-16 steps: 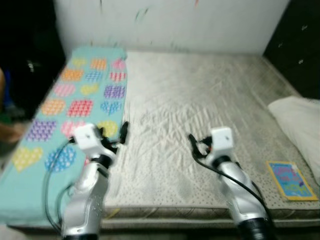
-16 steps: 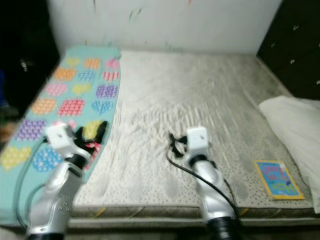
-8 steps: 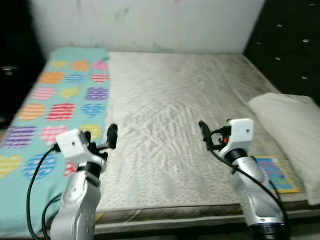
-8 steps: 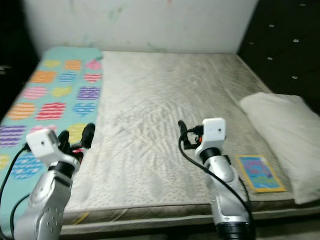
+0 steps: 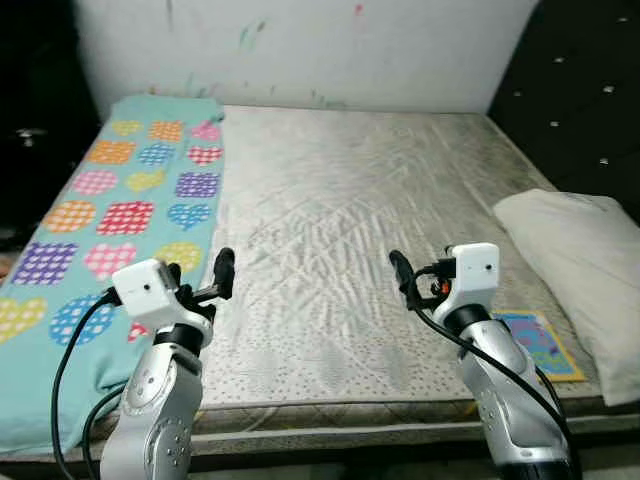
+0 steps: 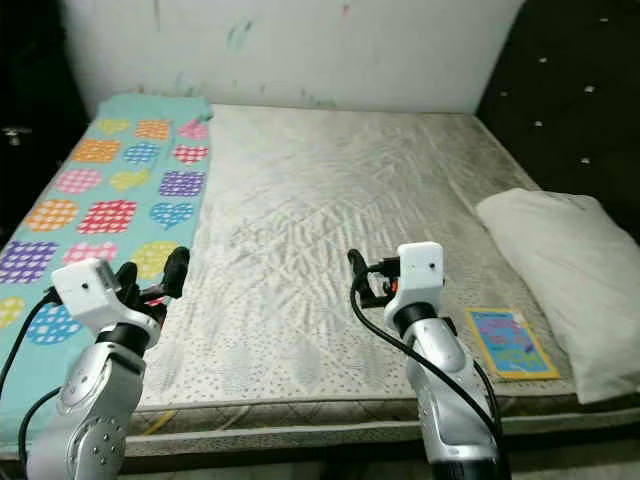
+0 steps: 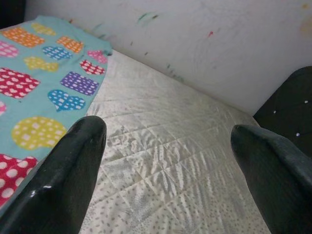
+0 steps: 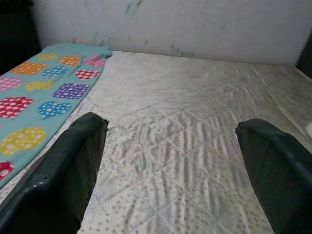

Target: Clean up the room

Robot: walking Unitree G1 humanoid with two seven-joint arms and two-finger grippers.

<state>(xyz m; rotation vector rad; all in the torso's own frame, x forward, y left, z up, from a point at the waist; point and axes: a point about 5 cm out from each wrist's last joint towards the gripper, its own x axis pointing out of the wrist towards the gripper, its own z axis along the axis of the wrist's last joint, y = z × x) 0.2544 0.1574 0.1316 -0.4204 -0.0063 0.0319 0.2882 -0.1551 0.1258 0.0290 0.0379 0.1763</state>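
With both grippers, left (image 5: 222,268) and right (image 5: 400,270), held spread and empty above the mattress (image 5: 380,190), the book (image 5: 540,345) near its front corner is best approached squarely.

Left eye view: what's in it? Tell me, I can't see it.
Two tools hover open and empty over a bare mattress. A teal heart-patterned blanket lies at left; a white pillow and colorful book at right.

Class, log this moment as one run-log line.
left gripper: open, empty | right gripper: open, empty | mattress: heart blanket, pillow, book
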